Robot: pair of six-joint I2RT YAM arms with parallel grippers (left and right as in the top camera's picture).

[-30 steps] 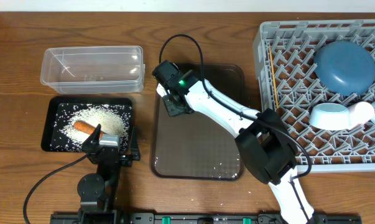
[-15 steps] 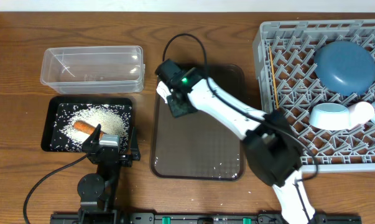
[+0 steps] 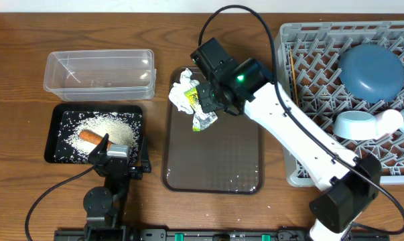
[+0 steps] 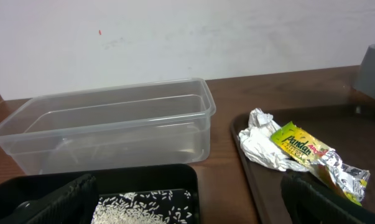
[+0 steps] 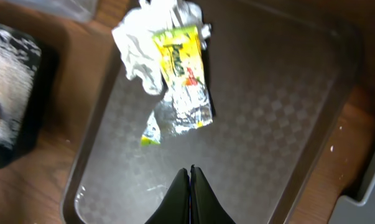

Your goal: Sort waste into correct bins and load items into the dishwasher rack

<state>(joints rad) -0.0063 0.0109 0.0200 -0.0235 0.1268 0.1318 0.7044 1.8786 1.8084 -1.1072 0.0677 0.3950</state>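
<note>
The crumpled white tissue and the yellow-green wrapper lie at the far-left corner of the dark-brown serving tray (image 3: 215, 161). They also show in the right wrist view (image 5: 171, 74) and the left wrist view (image 4: 296, 149). My right gripper (image 3: 210, 102) (image 5: 190, 171) is shut and empty, just right of and above the wrapper. The rice (image 3: 111, 126) and carrot (image 3: 91, 136) lie in the black tray (image 3: 57, 152). The clear box (image 3: 99, 73) is empty. My left gripper (image 3: 118, 152) (image 4: 187, 208) is open at the black tray's near edge.
The grey rack (image 3: 315, 144) at the right holds the dark-blue dish (image 3: 371, 72), light-blue bowl (image 3: 354, 124), white cup (image 3: 391, 120) and chopsticks (image 3: 294, 80). A few rice grains (image 3: 236, 179) lie at the serving tray's near end.
My right gripper has risen and moved right off the serving tray's far-left corner. The wrapper, hidden under it before, now lies uncovered there. The left arm has not moved.
</note>
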